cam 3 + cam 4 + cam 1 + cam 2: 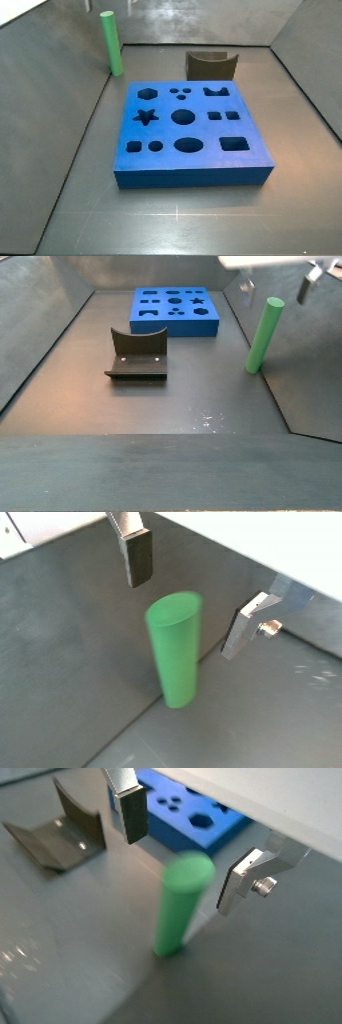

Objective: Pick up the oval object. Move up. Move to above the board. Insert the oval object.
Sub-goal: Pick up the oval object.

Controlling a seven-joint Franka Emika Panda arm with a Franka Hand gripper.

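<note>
The oval object is a slim bright green peg standing upright on the dark floor, also seen in a wrist view and in both side views. My gripper hangs open just over the peg's top, one finger on each side, touching nothing. In a side view the gripper shows at the upper edge, right above the peg. The board is a thick blue block with shaped holes, lying flat some way from the peg.
The fixture, a dark brown curved block, stands on the floor beside the board. Grey walls enclose the floor, and the peg stands near one of them.
</note>
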